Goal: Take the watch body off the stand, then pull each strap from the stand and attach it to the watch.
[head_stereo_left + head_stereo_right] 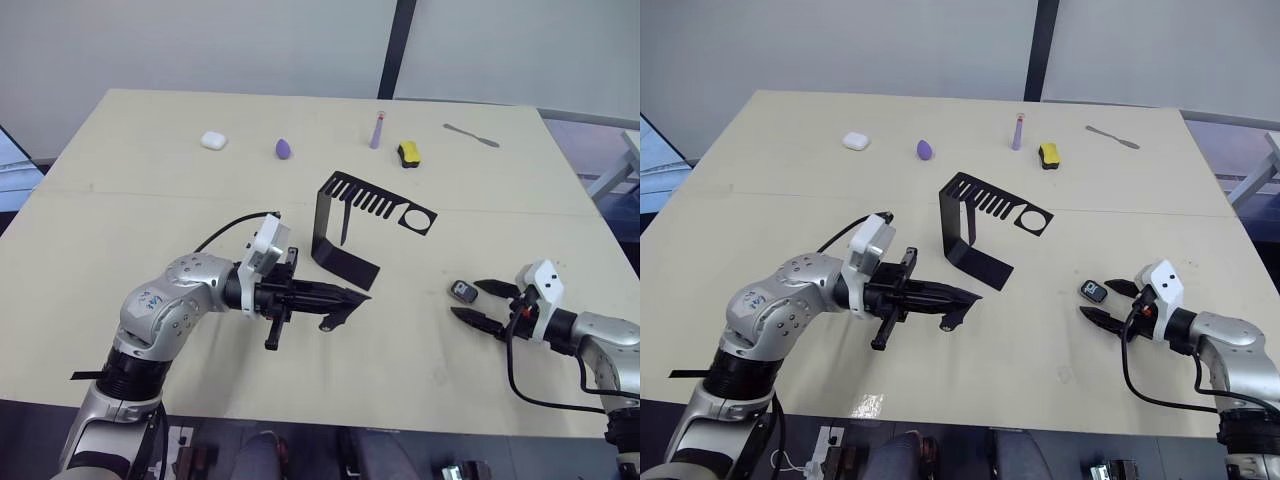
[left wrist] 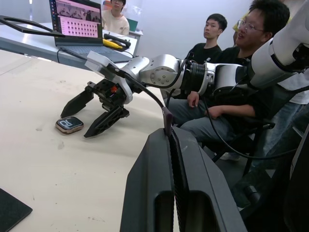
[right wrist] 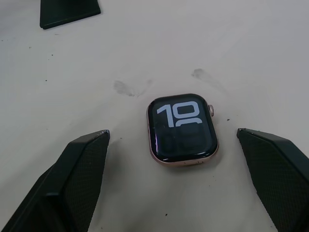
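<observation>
The watch body (image 3: 182,128) lies flat on the table (image 1: 150,220), screen up, at the right front. My right gripper (image 1: 468,300) is open, one finger on each side of the watch and neither touching it. The black stand (image 1: 335,255) is upright at mid-table, and a thin dark strap (image 1: 345,222) hangs from its comb plate. My left gripper (image 1: 362,295) is just in front of the stand's foot, shut on the other strap (image 1: 338,313). That strap curls down from the fingertips, and its end (image 2: 167,118) pokes out past them.
Along the far edge lie a white earbud case (image 1: 213,140), a purple egg shape (image 1: 285,148), a purple tube (image 1: 377,130), a yellow-and-black block (image 1: 408,153) and a metal tool (image 1: 470,134). People (image 2: 227,53) sit beyond the table's right side, near a laptop (image 2: 77,24).
</observation>
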Controlling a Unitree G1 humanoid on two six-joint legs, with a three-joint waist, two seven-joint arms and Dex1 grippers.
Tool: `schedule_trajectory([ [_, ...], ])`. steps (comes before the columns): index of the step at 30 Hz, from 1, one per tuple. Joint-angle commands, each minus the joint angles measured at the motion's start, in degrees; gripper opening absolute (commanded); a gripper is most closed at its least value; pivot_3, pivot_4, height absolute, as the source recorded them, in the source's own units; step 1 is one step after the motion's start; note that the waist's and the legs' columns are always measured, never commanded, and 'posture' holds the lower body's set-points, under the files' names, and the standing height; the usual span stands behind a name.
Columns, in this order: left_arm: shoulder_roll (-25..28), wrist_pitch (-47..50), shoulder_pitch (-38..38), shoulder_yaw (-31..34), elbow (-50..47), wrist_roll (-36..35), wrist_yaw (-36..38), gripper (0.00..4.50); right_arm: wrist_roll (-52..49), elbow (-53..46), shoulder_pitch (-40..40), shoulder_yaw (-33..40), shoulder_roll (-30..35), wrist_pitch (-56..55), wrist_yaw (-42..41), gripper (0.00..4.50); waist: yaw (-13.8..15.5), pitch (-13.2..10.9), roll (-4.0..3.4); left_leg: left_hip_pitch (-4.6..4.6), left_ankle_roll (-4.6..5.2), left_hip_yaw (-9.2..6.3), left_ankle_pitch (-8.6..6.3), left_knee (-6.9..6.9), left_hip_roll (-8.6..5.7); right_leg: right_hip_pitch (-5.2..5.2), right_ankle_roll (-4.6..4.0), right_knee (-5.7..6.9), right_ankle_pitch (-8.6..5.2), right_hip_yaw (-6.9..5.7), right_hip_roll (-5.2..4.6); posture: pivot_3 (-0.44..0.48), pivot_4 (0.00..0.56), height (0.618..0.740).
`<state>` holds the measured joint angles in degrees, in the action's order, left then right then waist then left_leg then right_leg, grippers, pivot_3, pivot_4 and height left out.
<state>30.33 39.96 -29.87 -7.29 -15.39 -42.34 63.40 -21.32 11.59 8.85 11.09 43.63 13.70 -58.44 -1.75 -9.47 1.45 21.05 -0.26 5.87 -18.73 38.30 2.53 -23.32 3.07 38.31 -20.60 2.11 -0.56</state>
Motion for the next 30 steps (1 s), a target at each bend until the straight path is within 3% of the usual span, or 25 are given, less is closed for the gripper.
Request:
schedule_trajectory([
  [1,0.1,-0.6,-0.3,0.3,-1.7,0.2,-0.2,0.0,1.5,0.2,-0.1,-0.5,-1.1,-0.7,2.0,4.49,0.0,0.0,0.0,0.0,0.0,0.01,0.0,0.01,0.0,0.0,0.0,0.0,0.0,0.0,0.0,0.0,0.15,0.74],
  [7,0.1,-0.4,-0.5,0.1,-1.5,0.4,-0.2,0.0,0.9,-0.7,-0.6,-0.5,-1.7,0.3,2.0,4.49,0.0,0.0,0.0,-0.02,0.0,0.01,0.0,0.02,0.0,0.0,0.0,0.04,0.0,0.01,0.0,0.0,0.15,0.74],
  [11,0.0,-0.5,-0.6,0.0,-1.4,0.6,-0.3,0.0,1.2,-0.7,-0.7,-0.4,-1.9,0.4,2.6,3.21,0.0,0.0,-0.01,-0.02,0.0,0.01,0.0,0.02,0.0,0.0,0.0,0.05,0.0,0.0,0.0,0.0,0.15,0.74],
  [30,0.0,-1.2,-0.6,0.0,-0.9,1.8,0.6,0.0,2.4,-1.0,-0.7,-1.7,-3.7,0.8,4.2,3.21,-0.1,0.0,0.0,-0.05,0.0,0.02,0.0,0.05,0.0,0.01,0.0,0.11,0.0,0.02,0.01,0.0,0.15,0.74],
])
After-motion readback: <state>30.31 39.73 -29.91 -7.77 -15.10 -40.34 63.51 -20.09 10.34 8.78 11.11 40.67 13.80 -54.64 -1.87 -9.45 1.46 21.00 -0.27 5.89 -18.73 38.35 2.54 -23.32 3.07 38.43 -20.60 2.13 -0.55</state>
